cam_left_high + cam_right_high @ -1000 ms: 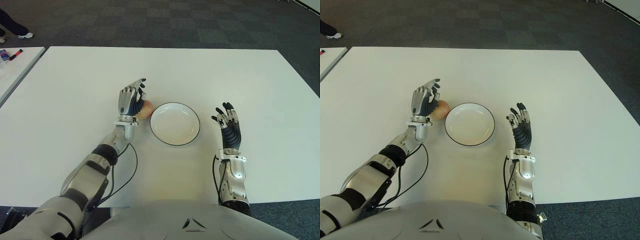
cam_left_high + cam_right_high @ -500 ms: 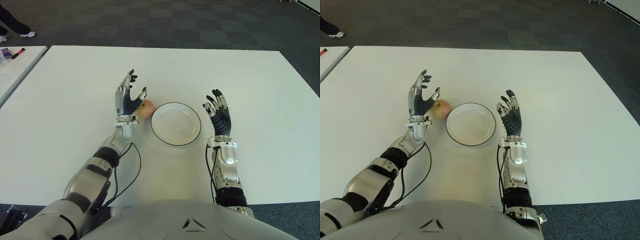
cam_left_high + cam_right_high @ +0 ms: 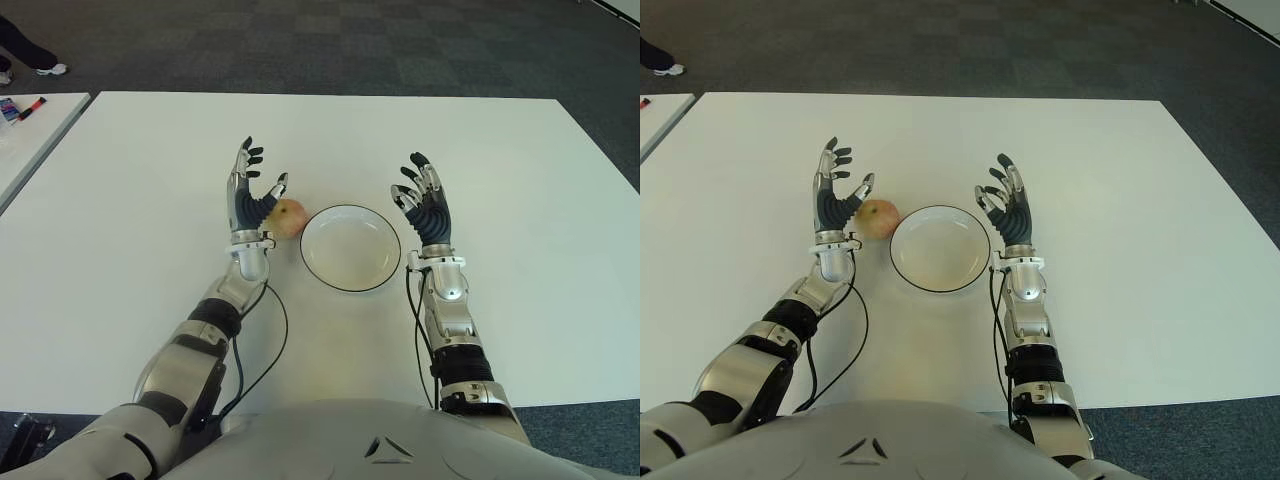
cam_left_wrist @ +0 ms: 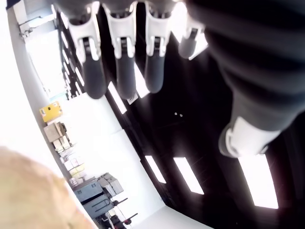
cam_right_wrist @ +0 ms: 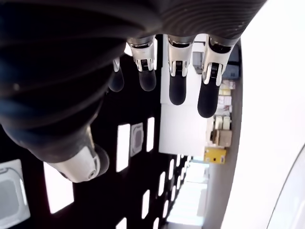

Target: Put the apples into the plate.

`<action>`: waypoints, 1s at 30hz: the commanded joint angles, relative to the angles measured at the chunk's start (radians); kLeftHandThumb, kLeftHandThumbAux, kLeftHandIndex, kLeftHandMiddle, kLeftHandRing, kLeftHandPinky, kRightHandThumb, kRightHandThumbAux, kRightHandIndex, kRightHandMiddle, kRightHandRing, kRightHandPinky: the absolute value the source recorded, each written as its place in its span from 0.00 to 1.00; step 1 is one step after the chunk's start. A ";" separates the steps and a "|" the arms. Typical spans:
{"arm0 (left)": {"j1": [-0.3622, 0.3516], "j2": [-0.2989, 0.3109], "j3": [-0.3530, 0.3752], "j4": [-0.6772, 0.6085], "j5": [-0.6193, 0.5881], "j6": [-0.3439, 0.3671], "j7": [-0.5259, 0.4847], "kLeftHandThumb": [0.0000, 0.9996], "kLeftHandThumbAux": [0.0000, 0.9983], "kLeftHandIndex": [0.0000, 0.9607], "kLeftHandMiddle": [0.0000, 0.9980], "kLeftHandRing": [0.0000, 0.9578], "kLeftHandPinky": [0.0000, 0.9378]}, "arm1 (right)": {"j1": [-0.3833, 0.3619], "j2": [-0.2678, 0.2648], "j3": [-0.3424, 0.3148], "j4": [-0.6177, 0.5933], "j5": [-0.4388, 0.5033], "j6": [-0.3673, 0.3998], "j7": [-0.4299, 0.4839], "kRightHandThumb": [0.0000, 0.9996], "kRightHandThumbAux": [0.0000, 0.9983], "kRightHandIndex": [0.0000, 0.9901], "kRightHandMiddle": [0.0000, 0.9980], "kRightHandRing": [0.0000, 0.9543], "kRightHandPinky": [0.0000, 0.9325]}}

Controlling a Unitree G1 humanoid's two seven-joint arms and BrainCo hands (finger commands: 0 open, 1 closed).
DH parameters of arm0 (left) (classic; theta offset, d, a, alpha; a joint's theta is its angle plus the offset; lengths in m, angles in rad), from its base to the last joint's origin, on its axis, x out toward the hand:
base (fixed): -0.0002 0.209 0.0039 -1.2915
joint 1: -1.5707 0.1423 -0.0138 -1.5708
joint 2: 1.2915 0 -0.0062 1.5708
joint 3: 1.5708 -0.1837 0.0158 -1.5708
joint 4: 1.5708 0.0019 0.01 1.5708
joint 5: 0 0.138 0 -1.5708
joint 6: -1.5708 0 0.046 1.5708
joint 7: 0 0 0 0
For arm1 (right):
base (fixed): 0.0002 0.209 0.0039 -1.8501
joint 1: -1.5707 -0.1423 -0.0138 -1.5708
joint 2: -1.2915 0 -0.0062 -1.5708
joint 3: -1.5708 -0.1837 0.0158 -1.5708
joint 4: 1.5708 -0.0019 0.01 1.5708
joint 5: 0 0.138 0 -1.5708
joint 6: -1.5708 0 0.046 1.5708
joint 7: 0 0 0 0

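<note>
Nearest us, mid-table, the plate (image 3: 350, 248) sits bare; our right hand (image 3: 424, 203) hovers at its right rim, fingers spread, holding nothing; our left hand (image 3: 250, 196) stands open-palmed left of it; 1 apple (image 3: 288, 217) lies between that palm and the plate's left rim, so we judge the left hand nearer for the grasp.

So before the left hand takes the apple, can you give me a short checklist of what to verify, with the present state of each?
1. Left hand open, holding nothing: ok.
2. Apple on the table, just right of the left hand: ok.
3. Plate has nothing in it: ok.
4. Right hand open, beside the plate's right edge, not over it: ok.
5. Left hand touching the apple: cannot tell.
</note>
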 commanded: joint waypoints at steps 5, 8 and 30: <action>0.020 -0.018 0.039 -0.047 -0.028 -0.002 -0.049 0.28 0.67 0.07 0.23 0.29 0.37 | -0.103 -0.071 0.055 0.041 -0.132 0.022 -0.038 0.53 0.65 0.01 0.08 0.15 0.28; 0.027 -0.022 0.049 -0.064 -0.032 0.001 -0.060 0.28 0.66 0.06 0.22 0.29 0.36 | -0.131 -0.116 0.081 0.075 -0.191 0.024 -0.044 0.56 0.63 0.02 0.09 0.14 0.28; 0.037 -0.015 0.065 -0.100 0.045 0.056 -0.002 0.24 0.66 0.04 0.19 0.25 0.31 | -0.249 -0.190 0.194 0.256 -0.311 -0.021 -0.118 0.47 0.57 0.04 0.09 0.13 0.25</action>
